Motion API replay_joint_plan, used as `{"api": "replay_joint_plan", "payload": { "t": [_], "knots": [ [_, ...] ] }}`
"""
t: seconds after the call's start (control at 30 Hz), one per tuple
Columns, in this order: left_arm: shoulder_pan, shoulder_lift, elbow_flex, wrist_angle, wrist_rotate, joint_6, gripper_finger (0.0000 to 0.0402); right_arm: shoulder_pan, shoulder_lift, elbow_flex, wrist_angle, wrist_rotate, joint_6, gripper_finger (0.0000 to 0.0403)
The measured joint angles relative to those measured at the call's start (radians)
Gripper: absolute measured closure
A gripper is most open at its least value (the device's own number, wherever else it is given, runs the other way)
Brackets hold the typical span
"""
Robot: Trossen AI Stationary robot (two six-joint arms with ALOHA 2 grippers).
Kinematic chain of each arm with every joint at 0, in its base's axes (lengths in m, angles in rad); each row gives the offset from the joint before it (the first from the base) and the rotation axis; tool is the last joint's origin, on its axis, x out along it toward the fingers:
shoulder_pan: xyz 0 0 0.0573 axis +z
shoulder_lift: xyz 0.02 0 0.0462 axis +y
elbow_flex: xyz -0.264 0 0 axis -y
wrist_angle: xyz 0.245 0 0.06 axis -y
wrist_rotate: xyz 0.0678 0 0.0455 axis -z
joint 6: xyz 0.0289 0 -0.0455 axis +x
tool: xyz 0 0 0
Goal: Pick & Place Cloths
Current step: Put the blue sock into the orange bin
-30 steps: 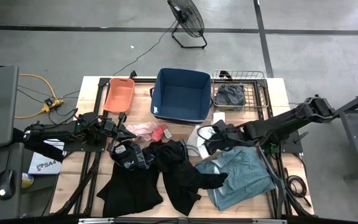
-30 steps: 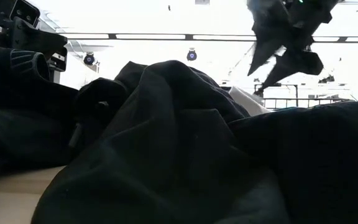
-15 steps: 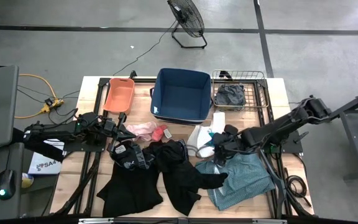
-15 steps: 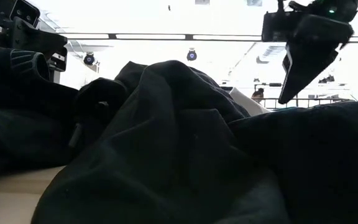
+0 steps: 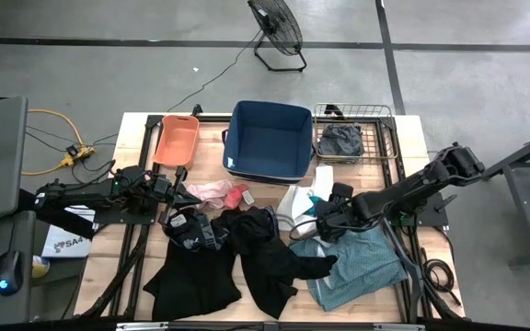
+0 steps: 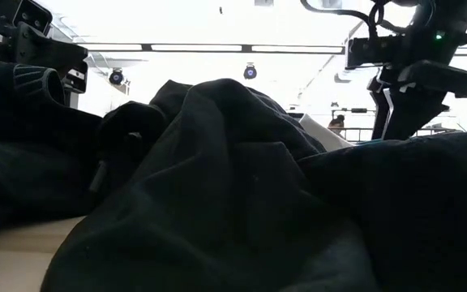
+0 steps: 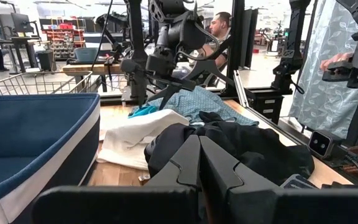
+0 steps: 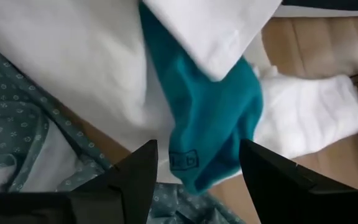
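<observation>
You've got black cloths (image 5: pixel 237 262) sprawled and crumpled across the front of the surface, with a teal-grey patterned shirt (image 5: pixel 357 262) spread flat beside them. A white cloth (image 5: pixel 298 199) lies just behind the shirt, a small teal piece (image 8: pixel 207 130) tucked under its edge. Pink (image 5: pixel 208 190) and red (image 5: pixel 239 196) pieces lie bunched together, and a grey cloth (image 5: pixel 340 141) sits crumpled in the wire basket.

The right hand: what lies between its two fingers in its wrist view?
In the right wrist view the open right hand frames a teal cloth, which lies partly under a white cloth. The fingers are not touching it.
</observation>
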Motion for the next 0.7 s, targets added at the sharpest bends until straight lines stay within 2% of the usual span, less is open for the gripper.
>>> {"api": "replay_joint_plan", "payload": {
  "t": [0.1,0.17,0.27,0.4,0.43,0.7],
  "knots": [
    [0.000,0.000,0.000,0.000,0.000,0.000,0.0400,0.000,0.001,0.000,0.000,0.002,0.001,0.0195],
    [0.000,0.000,0.000,0.000,0.000,0.000,0.0400,0.000,0.001,0.000,-0.003,0.014,0.004,0.0218],
    [0.000,0.000,0.000,0.000,0.000,0.000,0.0400,0.000,0.001,0.000,-0.011,0.013,0.006,0.0275],
    [0.000,0.000,0.000,0.000,0.000,0.000,0.0400,0.000,0.001,0.000,-0.011,-0.005,0.005,0.0377],
    [0.000,0.000,0.000,0.000,0.000,0.000,0.0400,0.000,0.001,0.000,-0.012,-0.013,0.004,0.0388],
    [0.000,0.000,0.000,0.000,0.000,0.000,0.0400,0.017,-0.045,0.006,-0.020,-0.051,0.184,0.0398]
  ]
}}
